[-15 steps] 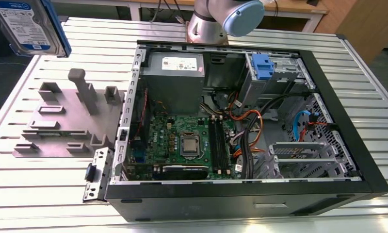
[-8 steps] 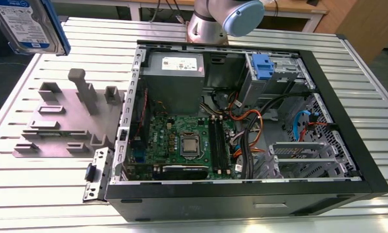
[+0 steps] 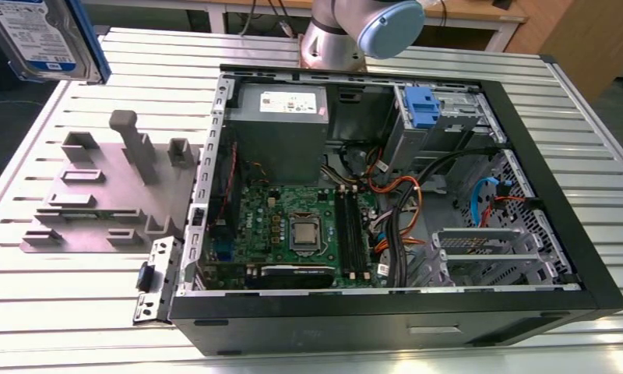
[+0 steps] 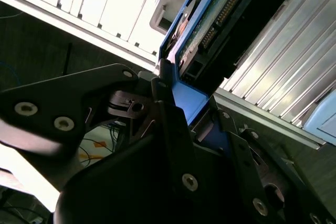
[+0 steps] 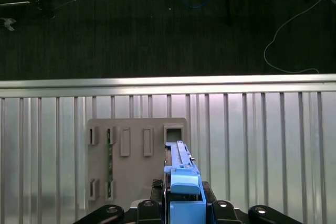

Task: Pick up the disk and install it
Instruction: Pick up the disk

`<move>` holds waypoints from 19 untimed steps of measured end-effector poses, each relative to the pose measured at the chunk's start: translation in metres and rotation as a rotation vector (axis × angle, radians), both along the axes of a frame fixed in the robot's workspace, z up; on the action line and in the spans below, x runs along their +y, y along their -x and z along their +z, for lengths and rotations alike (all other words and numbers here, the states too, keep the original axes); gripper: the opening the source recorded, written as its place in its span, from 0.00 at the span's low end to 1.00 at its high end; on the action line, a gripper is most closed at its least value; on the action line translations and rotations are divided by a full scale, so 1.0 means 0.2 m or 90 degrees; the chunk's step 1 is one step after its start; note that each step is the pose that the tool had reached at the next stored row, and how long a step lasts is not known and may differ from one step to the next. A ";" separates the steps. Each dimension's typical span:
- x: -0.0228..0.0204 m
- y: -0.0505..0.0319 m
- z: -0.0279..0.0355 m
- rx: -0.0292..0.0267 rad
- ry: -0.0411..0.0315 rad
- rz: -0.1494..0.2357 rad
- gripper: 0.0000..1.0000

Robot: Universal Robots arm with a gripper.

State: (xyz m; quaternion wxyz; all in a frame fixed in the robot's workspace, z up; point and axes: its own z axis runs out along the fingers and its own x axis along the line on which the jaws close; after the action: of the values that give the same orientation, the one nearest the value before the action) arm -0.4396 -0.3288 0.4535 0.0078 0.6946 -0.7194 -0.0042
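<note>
Your gripper (image 5: 184, 205) clamps the disk (image 3: 43, 35) by its blue frame (image 5: 184, 182), white-and-blue label (image 3: 29, 29) unreadable, above the grey slotted plate (image 3: 93, 204), beside the open computer case (image 3: 395, 321).

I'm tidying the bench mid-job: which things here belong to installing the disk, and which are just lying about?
In the job:
the disk, clamped in the pincer
the open computer case

Just lying about:
the grey slotted stand beside the case
the blue bracket and the grey metal box inside the case
</note>
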 end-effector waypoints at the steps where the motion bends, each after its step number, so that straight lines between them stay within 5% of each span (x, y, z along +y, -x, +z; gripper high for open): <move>1: 0.000 0.000 0.008 0.0000 0.0000 0.000 0.37; 19: 0.000 0.000 0.147 0.0000 0.0000 0.000 0.37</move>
State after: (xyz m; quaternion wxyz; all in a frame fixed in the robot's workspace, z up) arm -0.4396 -0.3288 0.4830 0.0078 0.6946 -0.7194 -0.0043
